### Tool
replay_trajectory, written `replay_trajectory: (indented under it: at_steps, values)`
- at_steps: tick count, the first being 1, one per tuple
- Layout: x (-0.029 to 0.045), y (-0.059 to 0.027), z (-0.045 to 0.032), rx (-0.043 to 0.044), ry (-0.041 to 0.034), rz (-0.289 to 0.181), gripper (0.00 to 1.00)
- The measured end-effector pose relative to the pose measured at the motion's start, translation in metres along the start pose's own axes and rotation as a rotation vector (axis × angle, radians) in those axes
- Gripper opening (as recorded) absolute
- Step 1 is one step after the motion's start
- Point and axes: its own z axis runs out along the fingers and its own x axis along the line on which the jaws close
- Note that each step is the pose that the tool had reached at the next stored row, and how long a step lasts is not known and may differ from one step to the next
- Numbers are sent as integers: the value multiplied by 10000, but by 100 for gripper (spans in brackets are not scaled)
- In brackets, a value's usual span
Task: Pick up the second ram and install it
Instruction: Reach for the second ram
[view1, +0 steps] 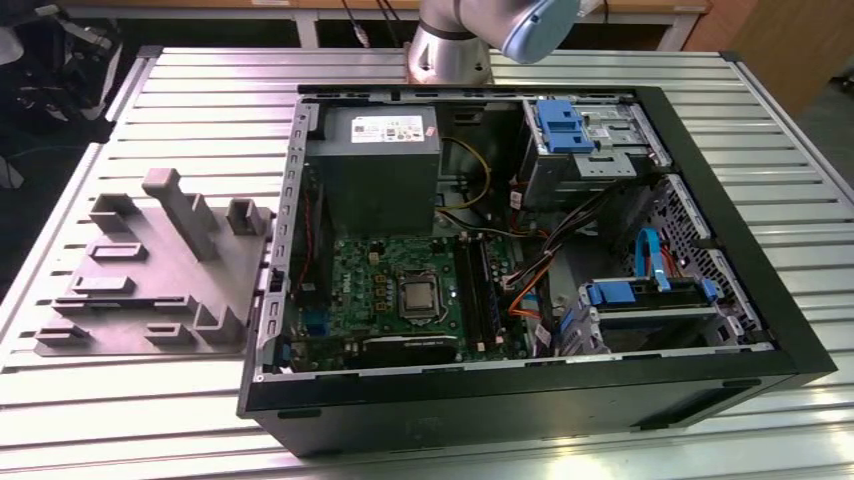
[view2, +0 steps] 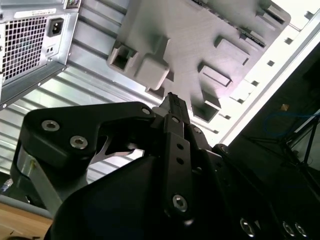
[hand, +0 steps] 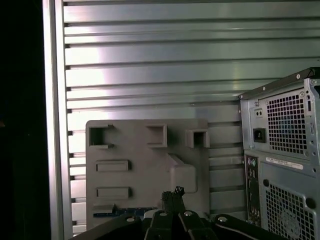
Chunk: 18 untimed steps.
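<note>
Poised over grey fixture tray (hand: 150, 170) with fingers (hand: 173, 199) clenched, empty; should open and square up lengthwise along second ram (hand: 125, 212).

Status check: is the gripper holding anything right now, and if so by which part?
Nothing appears held: the gripper is shut with nothing between its fingertips in both wrist views. A blue-green strip, likely the second ram, lies on the grey fixture.
</note>
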Motion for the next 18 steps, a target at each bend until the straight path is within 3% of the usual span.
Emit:
replay_trajectory:
  at_steps: [8,18]
  values:
    - [33,-163,33,0,0,0,10]
    - [79,-262,148,1,0,1,10]
